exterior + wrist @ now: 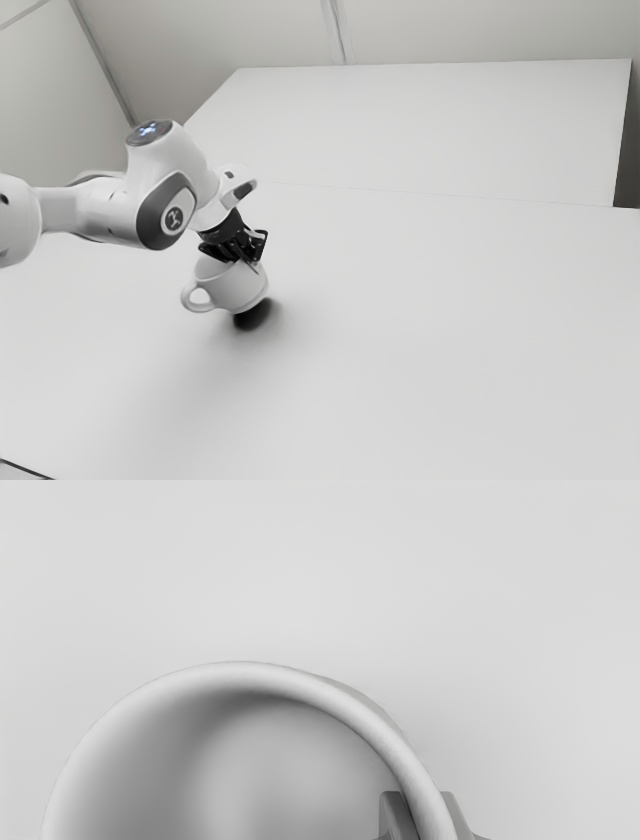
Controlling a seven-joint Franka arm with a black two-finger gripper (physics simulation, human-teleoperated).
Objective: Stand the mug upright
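White mug in my claw: one finger sits inside the wall, the other outside, and the rim is pinched between the two. So I'm grasping the mug by its edge, not by its handle, which sticks out to the exterior view's left, below the claw.

The mug hangs just beneath the claw, its mouth up toward my fingers. It leans, though: the base faces down and toward the exterior view's right. A dark shadow lies on the table right under that base. I read that as a small gap, or at most one edge touching; I can't tell which from here.

My judgement is that the grasp is made and I'm in the turning and setting-down part, with most of the righting done. What's called for next is to roll the wrist the last bit until the base is level with the table, then lower gently until it sits flat all round, and only then spread the fingers and back away straight up. Letting go at this lean could make it rock or tip over, and with a one-sided pinch, the mug could swivel if I press down hard.
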